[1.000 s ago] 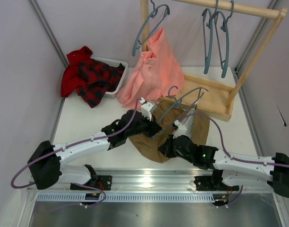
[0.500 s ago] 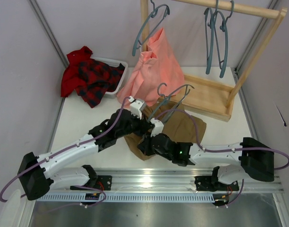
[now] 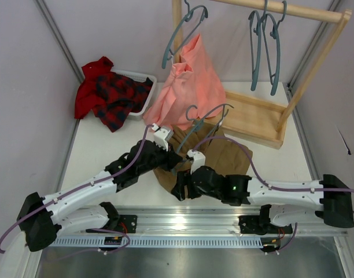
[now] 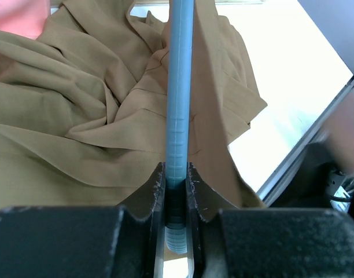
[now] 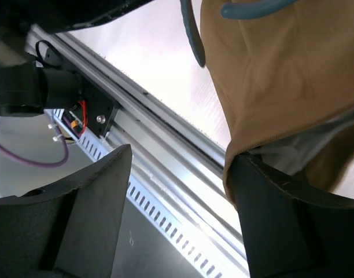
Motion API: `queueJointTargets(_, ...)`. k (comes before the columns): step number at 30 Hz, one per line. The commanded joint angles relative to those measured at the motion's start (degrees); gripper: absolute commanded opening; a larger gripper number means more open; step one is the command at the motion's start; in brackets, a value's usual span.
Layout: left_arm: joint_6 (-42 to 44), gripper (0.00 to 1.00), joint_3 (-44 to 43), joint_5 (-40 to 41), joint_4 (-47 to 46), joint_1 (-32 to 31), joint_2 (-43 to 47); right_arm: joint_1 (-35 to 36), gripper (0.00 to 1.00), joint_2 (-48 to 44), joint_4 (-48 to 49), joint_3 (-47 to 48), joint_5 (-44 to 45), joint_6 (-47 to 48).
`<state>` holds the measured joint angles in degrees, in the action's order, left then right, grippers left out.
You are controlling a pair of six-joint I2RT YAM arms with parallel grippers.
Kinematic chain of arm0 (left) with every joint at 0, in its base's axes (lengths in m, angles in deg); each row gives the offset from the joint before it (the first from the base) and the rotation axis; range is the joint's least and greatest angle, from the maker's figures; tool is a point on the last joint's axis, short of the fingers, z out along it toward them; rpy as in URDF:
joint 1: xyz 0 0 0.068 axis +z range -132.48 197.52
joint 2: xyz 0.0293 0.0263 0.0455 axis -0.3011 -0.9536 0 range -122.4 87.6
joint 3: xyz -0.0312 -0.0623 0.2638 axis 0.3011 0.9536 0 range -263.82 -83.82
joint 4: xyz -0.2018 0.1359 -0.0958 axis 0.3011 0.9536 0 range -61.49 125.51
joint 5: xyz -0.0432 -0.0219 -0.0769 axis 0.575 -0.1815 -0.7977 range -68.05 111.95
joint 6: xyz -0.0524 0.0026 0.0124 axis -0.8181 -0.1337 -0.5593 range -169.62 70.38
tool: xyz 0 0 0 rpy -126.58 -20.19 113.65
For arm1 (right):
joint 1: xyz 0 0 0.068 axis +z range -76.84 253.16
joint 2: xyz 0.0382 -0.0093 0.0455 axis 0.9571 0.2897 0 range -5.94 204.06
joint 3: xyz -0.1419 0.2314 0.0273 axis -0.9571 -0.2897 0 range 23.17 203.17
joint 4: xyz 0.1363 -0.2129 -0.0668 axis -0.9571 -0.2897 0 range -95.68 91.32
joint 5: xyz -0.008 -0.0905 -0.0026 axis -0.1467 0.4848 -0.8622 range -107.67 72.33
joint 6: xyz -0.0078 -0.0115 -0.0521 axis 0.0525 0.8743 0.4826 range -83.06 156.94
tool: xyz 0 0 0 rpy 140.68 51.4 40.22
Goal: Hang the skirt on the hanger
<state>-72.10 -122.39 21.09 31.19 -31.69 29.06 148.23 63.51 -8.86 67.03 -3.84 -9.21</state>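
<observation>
Since a second ago both arms have swung left, carrying the hanger (image 3: 207,119) along, so its hook now sits near the lower edge of the salmon-pink garment (image 3: 188,87). My left gripper (image 3: 176,161) is clamped on the hanger's straight bar; the wrist view shows both fingers pressed flat against the blue plastic (image 4: 180,87), with my left gripper (image 4: 176,174) leaving only the bar's width between them. The skirt (image 3: 226,157) lies crumpled on the table (image 3: 102,145) under that bar, right of my left arm and near the wooden rack (image 3: 252,119). My right gripper (image 3: 178,188) hangs at the skirt's near left edge with fingers spread wide (image 5: 181,155). The hem (image 5: 269,75) drapes against my right-hand finger (image 5: 281,220), though it looks unpinched as far as I can tell.
</observation>
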Motion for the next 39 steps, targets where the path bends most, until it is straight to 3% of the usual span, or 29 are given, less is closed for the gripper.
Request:
queueJointTargets(1, -1.43, 0.00, 0.68, -0.98, -6.28, 0.08, 0.80, 0.08, 0.72, -5.27, -6.61, 1.67, 0.41, -0.16)
queueJointTargets(11, -1.43, 0.00, 0.16, -0.81, -5.40, -0.01, 1.06, -1.59, 0.57, -13.98, -15.05, -3.86, 7.53, -3.95)
queueJointTargets(15, -1.78, 0.00, -0.46, 0.51, -4.09, -0.01, 1.06, -1.68, 0.39, -15.75, -8.91, -7.89, 4.90, -4.12)
queueJointTargets(23, -4.85, 0.00, -1.07, 0.33, -4.08, -0.62, 1.24, 0.25, 0.01, -7.14, 2.31, -9.40, 2.96, -3.95)
queueJointTargets(34, -4.41, 0.00, -0.63, 5.34, -0.92, -0.71, 3.08, 3.59, 0.00, 12.26, 26.50, -1.32, 2.70, -0.70)
queueJointTargets(39, -4.85, 0.00, -0.11, 7.54, 0.84, -0.71, 3.96, 3.51, 0.00, 16.42, 26.53, 1.84, 3.40, 0.89)
